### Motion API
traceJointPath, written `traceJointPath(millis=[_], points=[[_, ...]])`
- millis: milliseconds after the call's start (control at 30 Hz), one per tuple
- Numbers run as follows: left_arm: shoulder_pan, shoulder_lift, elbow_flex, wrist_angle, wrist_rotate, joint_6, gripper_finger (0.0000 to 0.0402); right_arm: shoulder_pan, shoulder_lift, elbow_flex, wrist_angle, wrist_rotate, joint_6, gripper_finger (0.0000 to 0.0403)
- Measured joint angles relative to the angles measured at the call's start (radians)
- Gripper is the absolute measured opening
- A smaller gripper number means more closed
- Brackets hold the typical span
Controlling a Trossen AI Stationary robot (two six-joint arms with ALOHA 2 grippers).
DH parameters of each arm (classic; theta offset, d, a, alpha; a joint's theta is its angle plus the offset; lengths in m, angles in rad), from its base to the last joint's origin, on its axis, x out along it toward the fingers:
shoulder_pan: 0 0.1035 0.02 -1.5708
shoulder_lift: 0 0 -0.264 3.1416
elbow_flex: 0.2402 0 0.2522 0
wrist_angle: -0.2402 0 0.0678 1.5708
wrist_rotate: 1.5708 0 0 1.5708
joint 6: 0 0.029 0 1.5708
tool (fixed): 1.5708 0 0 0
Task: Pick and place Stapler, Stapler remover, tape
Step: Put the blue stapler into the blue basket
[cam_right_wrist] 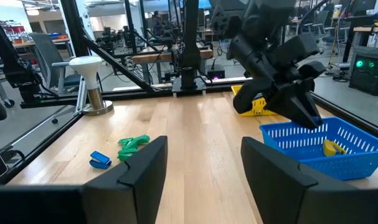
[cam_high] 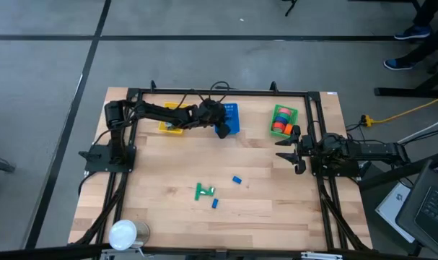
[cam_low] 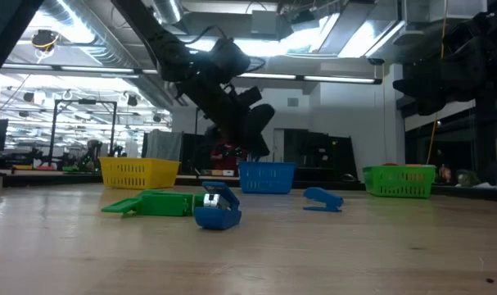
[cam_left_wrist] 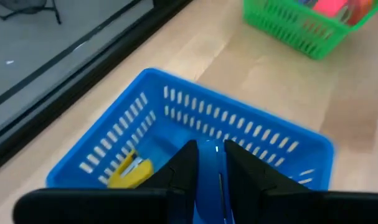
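Observation:
My left gripper [cam_left_wrist: 210, 152] hangs over the blue basket [cam_left_wrist: 176, 118] at the table's far middle, shut on a narrow blue object [cam_left_wrist: 208, 180]; which kind it is I cannot tell. A yellow piece [cam_left_wrist: 129, 171] lies in that basket. Tape rolls [cam_high: 281, 124] fill the green basket [cam_high: 293, 113] at the far right. A green stapler [cam_high: 204, 191] and two small blue pieces [cam_high: 237, 180] [cam_high: 214, 204] lie on the table's near middle. My right gripper [cam_right_wrist: 204, 168] waits open at the right side. My left gripper pinches the blue object by its two sides [cam_left_wrist: 211, 163] between its two fingers. The fingers slant down from the table's left, over the basket's inside. The object is lifted clear of the basket floor.
A yellow basket [cam_high: 172, 119] stands just left of the blue one. A white round-topped stand [cam_high: 123, 232] sits at the near left corner. A black frame [cam_high: 219, 92] runs around the table. Bare wood lies between the baskets and the loose pieces.

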Motion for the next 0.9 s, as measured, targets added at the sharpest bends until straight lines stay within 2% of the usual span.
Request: traceJointPath(millis=[200,900], points=[[0.001,0.0,0.0,-0.027,-0.039,0.0,0.0069,0.0,0.0,0.0,0.0,0.0,0.0,0.021],[-0.002,0.0,0.0,0.028,-0.042,0.033,0.0157,0.0,0.0,0.0,0.0,0.0,0.0,0.021]])
